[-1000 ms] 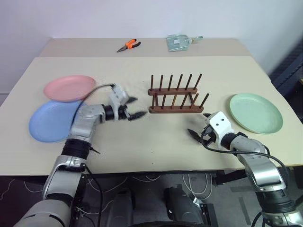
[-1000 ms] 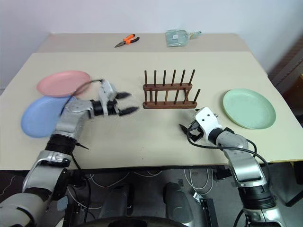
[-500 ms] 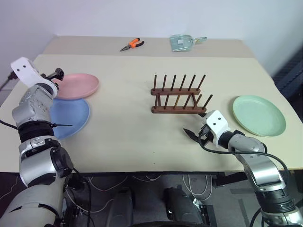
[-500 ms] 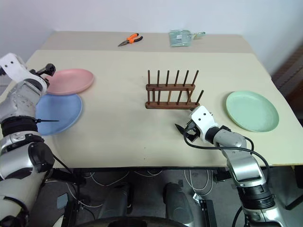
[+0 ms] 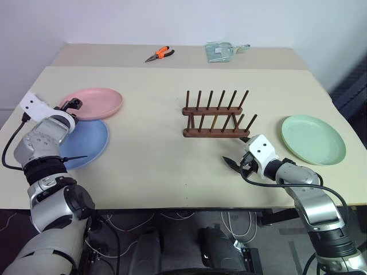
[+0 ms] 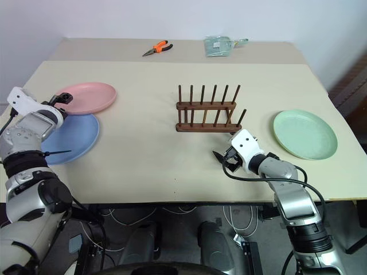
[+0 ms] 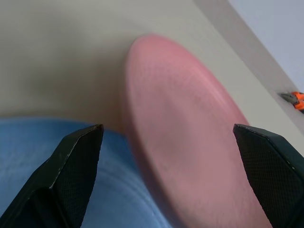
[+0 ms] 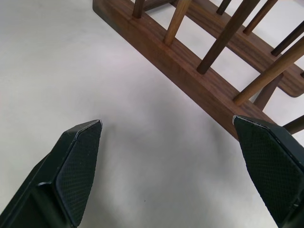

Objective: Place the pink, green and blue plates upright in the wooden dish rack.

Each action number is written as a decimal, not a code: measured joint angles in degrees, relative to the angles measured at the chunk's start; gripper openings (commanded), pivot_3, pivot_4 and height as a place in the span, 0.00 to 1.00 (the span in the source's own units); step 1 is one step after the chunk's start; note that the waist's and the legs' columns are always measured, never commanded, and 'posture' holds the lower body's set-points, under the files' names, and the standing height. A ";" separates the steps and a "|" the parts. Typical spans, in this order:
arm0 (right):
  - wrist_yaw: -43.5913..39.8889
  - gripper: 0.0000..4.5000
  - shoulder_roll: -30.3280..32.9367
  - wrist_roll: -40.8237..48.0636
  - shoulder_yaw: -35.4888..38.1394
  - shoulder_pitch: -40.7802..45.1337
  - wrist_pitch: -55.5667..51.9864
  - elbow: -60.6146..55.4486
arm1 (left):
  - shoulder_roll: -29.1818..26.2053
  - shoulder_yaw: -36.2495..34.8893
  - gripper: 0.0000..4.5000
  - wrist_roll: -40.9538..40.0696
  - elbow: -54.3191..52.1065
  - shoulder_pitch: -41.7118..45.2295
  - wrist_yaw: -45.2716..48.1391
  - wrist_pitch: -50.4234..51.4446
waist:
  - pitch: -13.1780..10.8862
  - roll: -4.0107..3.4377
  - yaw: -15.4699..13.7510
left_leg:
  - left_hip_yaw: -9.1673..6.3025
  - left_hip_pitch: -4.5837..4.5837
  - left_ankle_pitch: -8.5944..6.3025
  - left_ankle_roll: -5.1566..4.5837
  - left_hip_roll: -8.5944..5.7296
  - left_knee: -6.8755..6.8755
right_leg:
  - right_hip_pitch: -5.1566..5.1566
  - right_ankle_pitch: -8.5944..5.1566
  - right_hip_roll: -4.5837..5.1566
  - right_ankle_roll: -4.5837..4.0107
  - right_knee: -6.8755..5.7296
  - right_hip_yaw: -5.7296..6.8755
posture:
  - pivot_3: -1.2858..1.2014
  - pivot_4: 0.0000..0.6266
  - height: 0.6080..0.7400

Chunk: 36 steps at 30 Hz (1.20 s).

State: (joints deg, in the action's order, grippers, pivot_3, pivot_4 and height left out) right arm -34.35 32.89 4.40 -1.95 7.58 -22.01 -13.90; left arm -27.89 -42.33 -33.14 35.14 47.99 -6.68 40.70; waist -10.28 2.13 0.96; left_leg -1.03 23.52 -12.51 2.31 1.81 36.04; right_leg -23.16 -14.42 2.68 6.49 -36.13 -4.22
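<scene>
Standing near the middle of the beige table [image 5: 172, 160], the wooden dish rack [image 5: 215, 117] held no plates, its two rows of pegs upright and bare. From the rack, the pink plate [image 5: 94, 103] lay flat toward nine o'clock, near the table's left edge. The blue plate [image 5: 86, 140] lay flat just beside it toward the near edge, its far rim tucked slightly under the pink one. The green plate [image 5: 312, 139] lay flat on the other side, toward four o'clock from the rack and well apart from it.

The left gripper [image 5: 70, 106] hovered at the near left rim of the pink plate, above where the two plates overlap. Its jaws stood wide apart with nothing between them; in the left wrist view the two black fingers [image 7: 78, 156] framed the pink plate [image 7: 190, 137] and the blue plate [image 7: 57, 156] below.

The right gripper [image 5: 235, 162] hung low over bare tabletop, at about five o'clock from the rack and near its front rail. Its jaws also stood wide apart and empty, pointing at the rack's [image 8: 199, 80] base.

At the table's far edge, toward twelve o'clock, lay orange-handled pliers [image 5: 159, 54] and a pale green packet [image 5: 221, 51].
</scene>
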 measured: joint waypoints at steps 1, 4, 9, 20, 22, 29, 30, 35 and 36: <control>0.03 1.00 0.00 -0.29 -0.01 0.00 0.03 0.16 | 0.00 -0.12 0.81 -0.13 0.35 0.02 -0.16 0.02 | 0.00 0.00 0.00 | 0.00 0.00 0.00 0.00 0.00 0.00 | 0.00 0.00 0.00 0.00 0.00 0.00 | 0.52 0.24 0.94; 0.23 1.00 0.00 -0.93 0.00 0.00 0.56 0.29 | 0.05 -0.28 0.48 -1.20 0.92 0.24 -0.32 0.02 | 0.00 0.00 0.00 | 0.00 0.00 0.00 0.00 0.00 0.00 | 0.00 0.00 0.00 0.00 0.01 0.00 | 0.52 0.24 0.94; 0.45 1.00 0.00 -1.01 0.06 -0.15 1.11 -0.04 | 0.21 0.29 0.00 -2.68 0.88 1.51 1.28 0.55 | 0.00 0.00 -0.10 | 0.01 0.00 0.00 0.02 -0.01 0.00 | 0.02 0.00 0.01 0.00 0.02 0.00 | 0.52 0.24 0.94; -0.36 1.00 6.72 -6.62 -0.23 7.67 5.15 -8.64 | 9.65 17.39 0.00 -3.56 -21.46 0.72 15.38 -0.25 | -0.01 0.01 -0.12 | 0.01 0.02 0.06 0.13 -0.02 -0.01 | 0.01 0.00 -0.01 -0.04 0.06 -0.01 | 0.52 0.24 0.94; 0.64 1.00 7.12 -11.30 -2.77 12.89 8.67 -9.09 | 11.10 23.11 0.00 -2.46 -24.18 2.21 17.40 -0.14 | -0.01 0.00 0.17 | 0.00 0.00 0.06 0.13 -0.01 -0.05 | -0.01 0.00 -0.03 -0.04 0.06 -0.02 | 0.52 0.24 0.94; 6.41 1.00 7.36 -31.53 -13.89 24.94 18.53 -1.05 | 19.63 31.71 0.00 -3.61 -28.45 7.00 17.40 4.41 | -0.01 0.00 -0.01 | 0.01 0.05 0.06 0.12 -0.03 -0.06 | -0.04 0.00 -0.01 -0.02 0.11 -0.04 | 0.52 0.24 0.94; 6.77 1.00 8.18 -33.70 -15.14 24.75 19.88 0.74 | 20.66 30.93 0.00 -4.12 -28.41 7.03 16.48 5.21 | -0.02 -0.02 -0.01 | 0.02 0.05 0.06 0.12 -0.03 -0.05 | -0.04 0.00 -0.01 -0.02 0.11 -0.04 | 0.52 0.24 0.94; 9.85 0.72 9.04 -40.35 -15.75 24.43 23.58 5.88 | 23.29 29.29 0.00 -6.08 -28.08 7.30 13.77 8.42 | -0.05 -0.04 0.14 | 0.01 0.07 0.07 0.11 -0.03 -0.05 | -0.08 0.00 -0.02 -0.03 0.09 -0.06 | 0.52 0.24 0.94; 10.47 0.58 9.12 -41.09 -15.25 24.44 23.79 5.97 | 23.13 29.78 0.00 -6.06 -28.16 7.29 13.77 9.10 | -0.05 -0.04 0.12 | 0.01 0.06 0.07 0.11 -0.03 -0.05 | -0.08 0.00 -0.02 -0.03 0.08 -0.06 | 0.52 0.24 0.94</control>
State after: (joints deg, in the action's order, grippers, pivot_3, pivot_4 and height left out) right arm -23.89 42.01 -36.69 -17.20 32.01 1.78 -7.93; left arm -4.76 -12.55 -39.20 6.98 55.28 7.10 49.80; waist -10.32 2.09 1.08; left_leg -1.02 23.58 -12.44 2.42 1.78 35.99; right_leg -23.23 -14.42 2.66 6.46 -36.05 -4.28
